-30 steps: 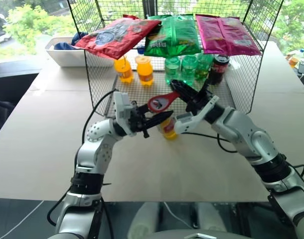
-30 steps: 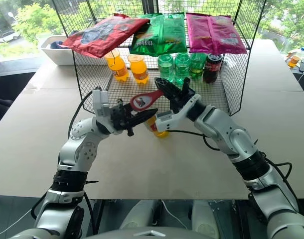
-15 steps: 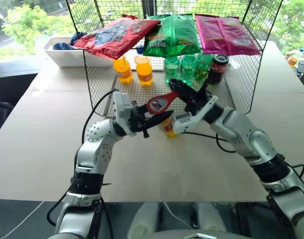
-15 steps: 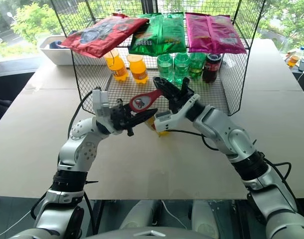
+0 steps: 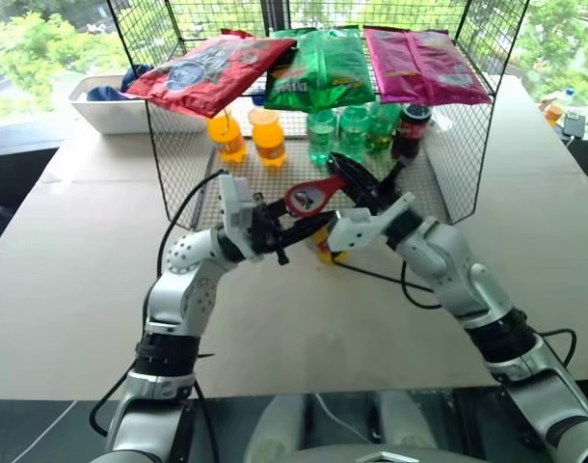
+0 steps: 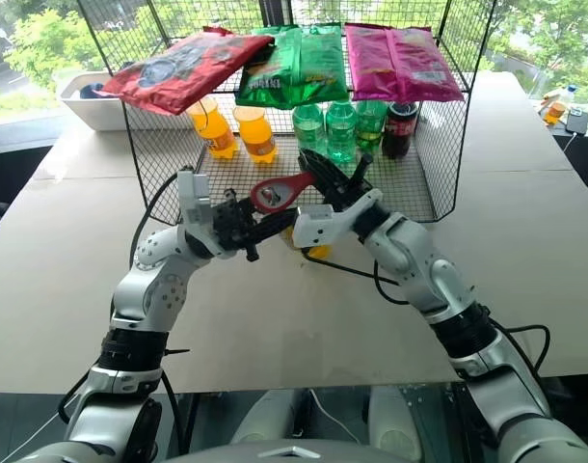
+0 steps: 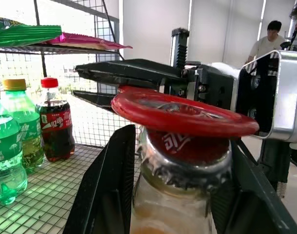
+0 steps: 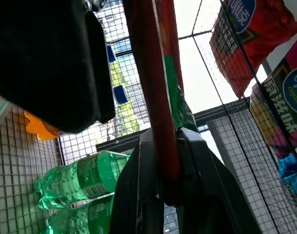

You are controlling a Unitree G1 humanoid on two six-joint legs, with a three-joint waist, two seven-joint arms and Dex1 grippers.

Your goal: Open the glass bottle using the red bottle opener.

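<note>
Glass bottle (image 7: 180, 195) is up off the counter (image 5: 72, 289), in front of the wire rack (image 5: 467, 145), held at the neck by the left gripper (image 5: 308, 230). Its black fingers (image 7: 109, 195) sit on both sides of the neck just under the cap, part-open span, clamped on the glass. The orange body of the bottle hangs below the fingers.

Right gripper (image 6: 318, 178) comes in from the right, fingers (image 8: 143, 195) pinched narrow on the handle of the red bottle opener (image 5: 313, 196). The opener's ring head lies flat over the crown cap (image 7: 187, 151), close above it; can't tell if the lip is hooked under the cap's edge yet.

Step in hand, as I judge it: seat and lever. Doing it well:
- left grip stays rigid, neck upright, no give when the load comes
- get the ring's inner tooth under the crimped skirt on one side, the opposite rim resting on the cap top
- pry by lifting the handle end, pivot on the cap, not pushing sideways on the neck
- short firm lever, not a yank; the handle pinch is thin and the opener could twist in the fingers

Risk: bottle sliding through the left fingers or tilting and spilling. The plastic bottles (image 5: 265, 135) on the rack stay well clear behind.
</note>
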